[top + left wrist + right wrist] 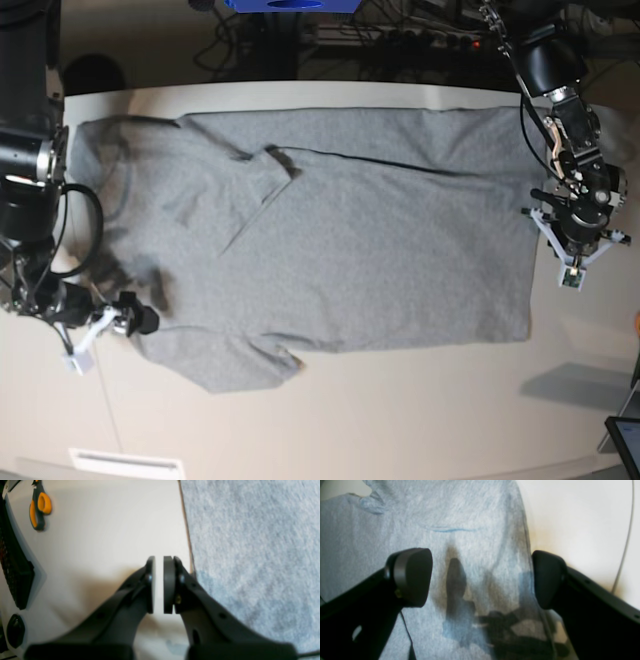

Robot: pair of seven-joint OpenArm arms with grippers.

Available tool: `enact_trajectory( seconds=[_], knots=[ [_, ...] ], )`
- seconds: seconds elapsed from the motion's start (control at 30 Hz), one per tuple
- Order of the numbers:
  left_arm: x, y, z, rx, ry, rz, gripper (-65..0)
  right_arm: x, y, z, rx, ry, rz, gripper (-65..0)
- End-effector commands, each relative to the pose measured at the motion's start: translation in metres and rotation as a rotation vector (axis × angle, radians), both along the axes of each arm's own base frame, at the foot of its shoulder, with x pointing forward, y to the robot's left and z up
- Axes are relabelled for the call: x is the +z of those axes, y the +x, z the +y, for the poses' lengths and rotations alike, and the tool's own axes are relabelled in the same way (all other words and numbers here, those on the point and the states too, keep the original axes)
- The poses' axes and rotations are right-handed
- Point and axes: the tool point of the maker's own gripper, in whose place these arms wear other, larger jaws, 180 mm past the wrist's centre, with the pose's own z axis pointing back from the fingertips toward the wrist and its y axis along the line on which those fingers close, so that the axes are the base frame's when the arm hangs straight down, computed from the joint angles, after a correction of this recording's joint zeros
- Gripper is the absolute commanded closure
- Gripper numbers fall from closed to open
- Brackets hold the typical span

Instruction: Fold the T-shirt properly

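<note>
Grey cotton lies under my right pincer [482, 577], spread wide over the T-shirt [350, 240] sleeve edge; my left pincer [159, 585] hangs nearly clenched, empty, beside the hem on the pale desk [105, 530]. I judge folding is just starting; next I must pinch both edges. Any lettering is hidden.

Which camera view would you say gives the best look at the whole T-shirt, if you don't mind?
The base view: the T-shirt lies spread across the table, outline complete. The right wrist view shows only a close grey patch between the open right gripper fingers. The left wrist view catches just one edge.
</note>
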Motion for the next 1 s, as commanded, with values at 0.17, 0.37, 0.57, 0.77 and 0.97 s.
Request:
enact_trajectory(
  seconds=[0.17, 0.37, 0.57, 0.77, 0.97],
  knots=[
    [0.019, 0.009, 0.006, -0.001, 0.024, -0.056, -5.9, 0.001, -0.002, 0.0, 0.035, -0.028, 0.034, -54.0],
    [0.018, 0.011, 0.003, -0.009, 0.021, -0.056, -5.9, -0.006, -0.008, 0.009, 0.053, -0.019, 0.057, -52.8],
    [0.019, 0.011, 0.005, -0.003, 0.02, -0.059, -5.9, -0.011, -0.011, 0.019, 0.064, -0.007, 0.065, -52.1],
    [0.018, 0.01, 0.006, -0.002, 0.021, -0.053, -5.9, -0.01, -0.011, 0.018, 0.062, -0.008, 0.063, -44.7],
    [0.018, 0.01, 0.005, -0.002, 0.019, -0.054, -5.9, -0.01, -0.01, 0.018, 0.06, -0.006, 0.061, -10.9]
  ],
)
